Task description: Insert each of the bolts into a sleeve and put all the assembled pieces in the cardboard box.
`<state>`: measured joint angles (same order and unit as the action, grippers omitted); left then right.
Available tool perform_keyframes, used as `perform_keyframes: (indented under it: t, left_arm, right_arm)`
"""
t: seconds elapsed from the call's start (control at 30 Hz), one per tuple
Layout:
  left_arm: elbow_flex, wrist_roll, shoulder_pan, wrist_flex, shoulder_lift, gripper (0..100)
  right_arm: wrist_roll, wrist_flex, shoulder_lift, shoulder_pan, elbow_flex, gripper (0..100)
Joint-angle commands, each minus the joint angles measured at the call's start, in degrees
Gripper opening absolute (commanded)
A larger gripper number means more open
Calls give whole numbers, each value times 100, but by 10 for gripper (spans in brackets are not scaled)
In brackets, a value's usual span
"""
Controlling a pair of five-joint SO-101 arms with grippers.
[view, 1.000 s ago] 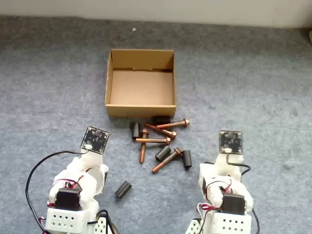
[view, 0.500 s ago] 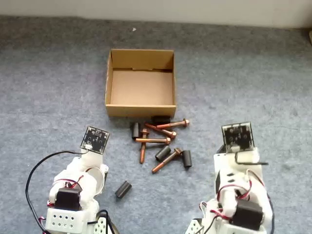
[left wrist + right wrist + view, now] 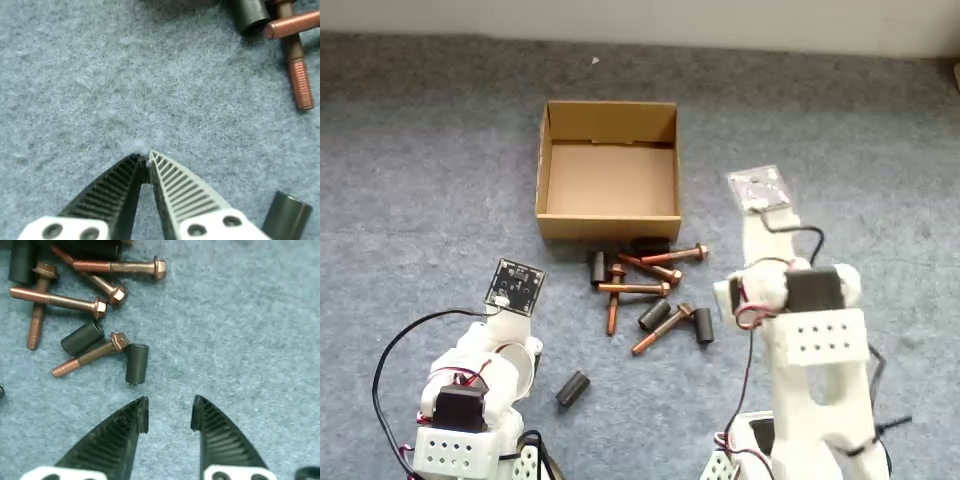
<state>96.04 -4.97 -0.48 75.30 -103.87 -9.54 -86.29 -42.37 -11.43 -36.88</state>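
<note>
you have nothing assembled yet: copper bolts and black tube sleeves lie loose ahead of your parted right claw; left claw pinched together; brown cardboard box unfilled.

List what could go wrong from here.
The open right tool hangs near a sleeve that touches the head of a bolt; closing there may drag both. The bolts lie crossed, so lifting one could scatter others. The lone sleeve beside the left arm could roll if nudged.

white plastic arms with black servos, black and red cables, ribbed pointed fingers.
</note>
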Motion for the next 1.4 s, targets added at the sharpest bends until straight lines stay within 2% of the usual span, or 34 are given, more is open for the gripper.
perform_keyframes:
  t: [0.0, 0.2, 0.37, 0.77, 1.13, 1.37]
  left_arm:
    - [110, -9, -75, -53, -40, 24]
    - [110, -9, -75, -53, -40, 24]
    - [110, -9, -75, -53, -40, 24]
    - [110, -9, -75, -53, -40, 24]
    - [110, -9, -75, -53, -40, 23]
    - [110, -9, -75, -53, -40, 23]
  right_arm:
    - [396, 374, 198, -303, 75, 188]
    - [501, 1938, 268, -919, -1490, 188]
    - [501, 2897, 286, -945, -2413, 188]
    - [510, 3635, 347, -971, -2668, 188]
    - [492, 3653, 2229, -936, -2598, 187]
    - [475, 3890, 2281, -936, -2589, 61]
